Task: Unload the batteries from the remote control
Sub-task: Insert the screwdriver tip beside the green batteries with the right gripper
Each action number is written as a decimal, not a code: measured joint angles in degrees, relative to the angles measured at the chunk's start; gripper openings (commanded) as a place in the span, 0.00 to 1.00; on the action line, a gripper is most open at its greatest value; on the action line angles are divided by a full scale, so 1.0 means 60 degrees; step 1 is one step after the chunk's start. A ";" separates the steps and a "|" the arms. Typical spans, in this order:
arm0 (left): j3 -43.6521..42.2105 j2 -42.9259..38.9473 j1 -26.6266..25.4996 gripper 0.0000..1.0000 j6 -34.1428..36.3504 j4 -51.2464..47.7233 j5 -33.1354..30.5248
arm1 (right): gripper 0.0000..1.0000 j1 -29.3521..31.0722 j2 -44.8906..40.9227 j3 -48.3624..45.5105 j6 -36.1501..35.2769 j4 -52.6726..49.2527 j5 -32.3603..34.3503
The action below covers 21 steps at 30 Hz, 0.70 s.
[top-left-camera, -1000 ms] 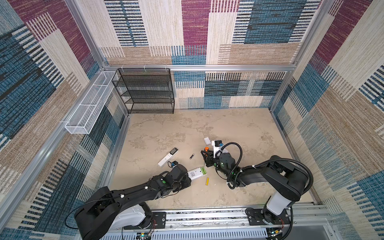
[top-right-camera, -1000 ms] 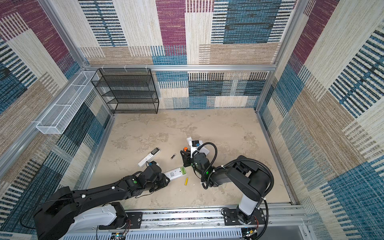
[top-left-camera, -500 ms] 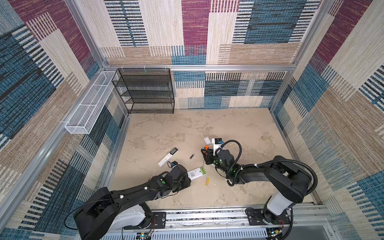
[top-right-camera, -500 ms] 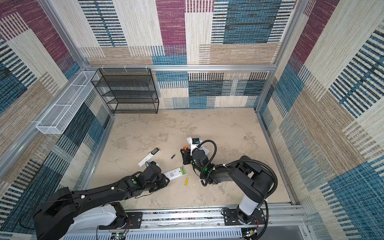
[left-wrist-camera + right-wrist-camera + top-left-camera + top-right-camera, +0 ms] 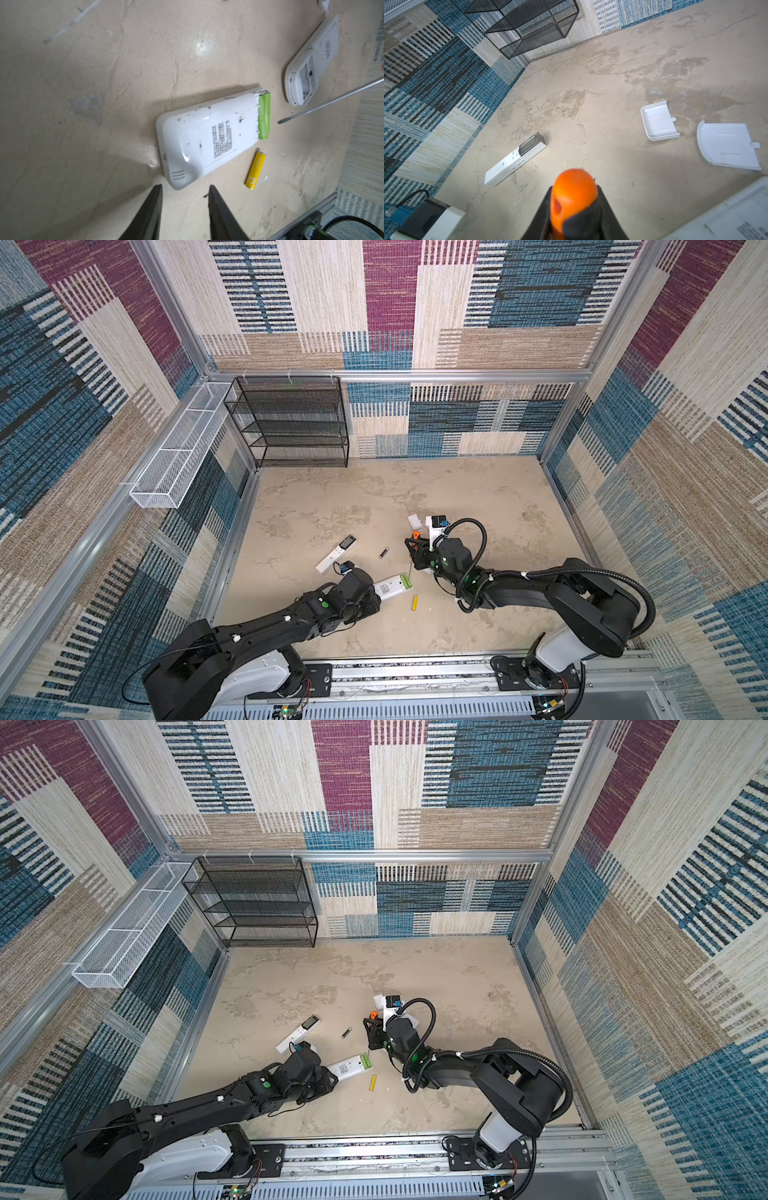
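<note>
Clamps the right gripper (image 5: 573,200) on the screwdriver (image 5: 332,99), tip just beside the green batteries (image 5: 264,116); holds the left gripper (image 5: 185,188) apart and empty near the remote (image 5: 207,137). Looks like the prying step: next needs the tip under a green one, lifted gently. Sit side by side in the remote's open end, lying across it, with a yellow battery (image 5: 255,170) loose beside it.
</note>
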 measured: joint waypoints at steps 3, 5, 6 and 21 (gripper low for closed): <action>0.0015 0.0095 -0.0004 0.40 0.0025 0.0000 -0.0058 | 0.00 0.0000 0.0033 -0.0011 -0.0018 -0.0142 -0.0022; 0.0022 0.0189 -0.0004 0.40 0.0025 0.0000 -0.0055 | 0.00 0.0000 0.0106 -0.0036 -0.0015 -0.0157 -0.0102; 0.0033 0.0226 -0.0004 0.40 0.0025 0.0000 -0.0055 | 0.00 0.0000 0.0142 -0.0040 -0.0007 -0.0182 -0.0164; 0.0131 0.0667 -0.0004 0.38 0.0022 0.0288 -0.0040 | 0.00 0.0000 0.0525 -0.0040 0.0357 -0.0142 -0.0481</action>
